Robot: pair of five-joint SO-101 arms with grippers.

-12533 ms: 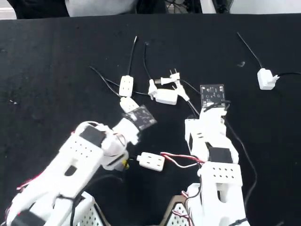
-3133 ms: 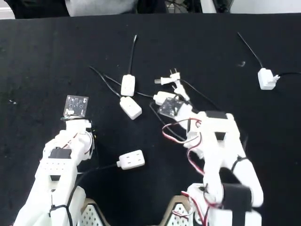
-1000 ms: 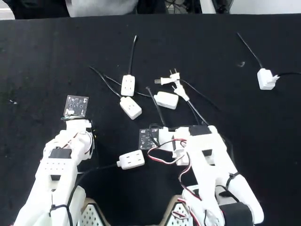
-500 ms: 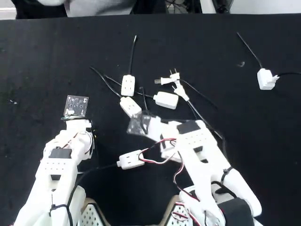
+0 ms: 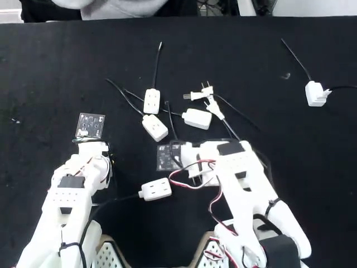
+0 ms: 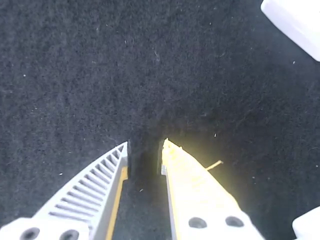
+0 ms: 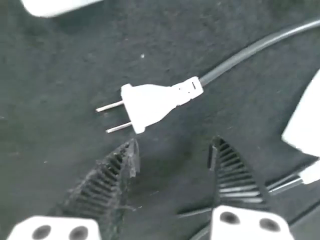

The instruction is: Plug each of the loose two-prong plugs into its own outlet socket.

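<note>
Black cloth covers the surface (image 5: 44,56). The white plug (image 7: 155,105) we are after lies flat on it, just beyond the tips of the right pincer (image 7: 173,145), with its prongs to one side and its cable trailing off the other end. That pincer stands partly open and holds nothing, and the plug is not yet between its jaws.

We judge the main risk to be a bad bite. Closing from here could catch the prongs or merely nudge the body, and the cable might then swing the plug away. A thin cable (image 7: 195,212) lies close under the jaws and could be pinched too. The sockets look light and loose, so a push may slide one off unless it is steadied. The left pincer (image 6: 146,146), its jaws a narrow gap apart and empty, sits over bare cloth well apart from them.

We count four white socket blocks: the near socket (image 5: 155,190), the upper socket (image 5: 151,101), the slanted socket (image 5: 155,127) just below it, and the middle socket (image 5: 197,118). Three more plugs, the upper plug (image 5: 192,96) and the lower plug (image 5: 212,106) among them, lie bunched together, making four plugs. We cannot tell whether the far white piece (image 5: 316,94) is a plug or a socket.
</note>
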